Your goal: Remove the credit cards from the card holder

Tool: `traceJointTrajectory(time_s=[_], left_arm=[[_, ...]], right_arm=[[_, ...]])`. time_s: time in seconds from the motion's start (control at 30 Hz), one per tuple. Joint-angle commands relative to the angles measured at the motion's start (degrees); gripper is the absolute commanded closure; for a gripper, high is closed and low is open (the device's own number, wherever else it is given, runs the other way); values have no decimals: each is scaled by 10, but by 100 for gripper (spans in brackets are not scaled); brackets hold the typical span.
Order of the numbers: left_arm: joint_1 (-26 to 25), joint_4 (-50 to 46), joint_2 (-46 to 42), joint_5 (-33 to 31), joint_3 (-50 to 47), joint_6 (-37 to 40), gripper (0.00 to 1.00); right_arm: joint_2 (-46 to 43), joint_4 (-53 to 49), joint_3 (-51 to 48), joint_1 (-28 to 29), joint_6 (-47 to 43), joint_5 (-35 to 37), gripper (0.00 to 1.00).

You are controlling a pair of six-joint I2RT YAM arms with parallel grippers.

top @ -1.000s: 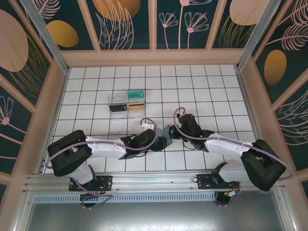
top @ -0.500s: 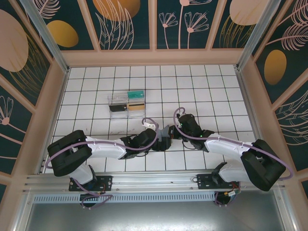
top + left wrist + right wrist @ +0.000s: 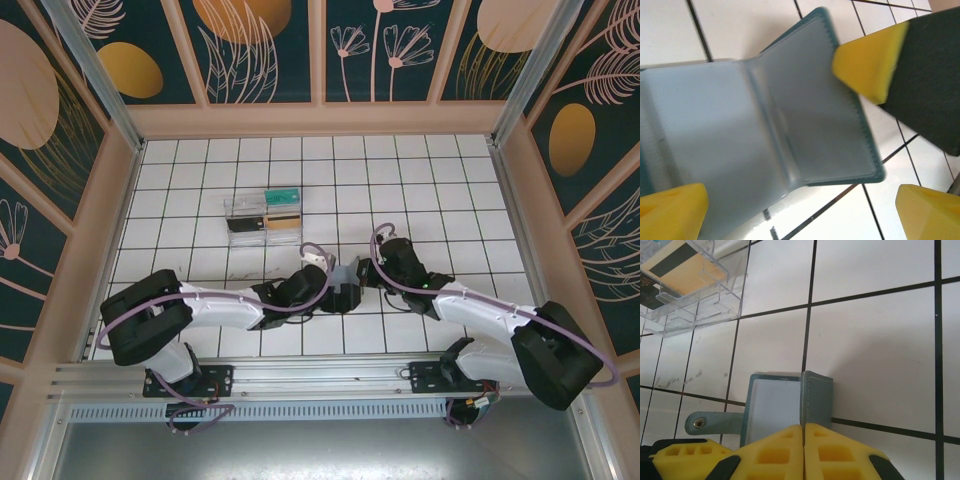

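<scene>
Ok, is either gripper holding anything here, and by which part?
The right gripper, shut, pinches the card holder by the outer edge of one half. The left gripper is open, holding nothing.

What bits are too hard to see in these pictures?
- Card holder pockets: left wrist view shows them bare, but a fingertip hides one corner.
- Clear box: right wrist view's top-left edge cuts it off.
- Cards at the box: too small to count from the top view.

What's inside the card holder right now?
The card holder is open: bare pale blue-grey pockets, no card visible. One corner is covered by a yellow fingertip, and the pocket depths cannot be seen.
</scene>
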Motion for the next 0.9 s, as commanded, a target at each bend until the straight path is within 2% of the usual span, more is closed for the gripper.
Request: traceJointTrajectory(time_s=[0.0,0.17,0.37,0.7,0.87], left_arm=[[0,17,30,16,35,11,5],[1,-14,6,-41,23,-4,5],[1,-71,-36,-110,-1,-27,3],[1,-103,-41,-141,-13,-43,3],[1,-99,-32,-123,-10,-37,4]], right_arm=[[12,15,-13,-3,10,-11,92],[26,27,-22,-4,7,-18,98],[51,51,-26,-4,7,-31,98],[69,66,-26,-5,2,-41,99],[74,68,-23,-5,3,-44,99]])
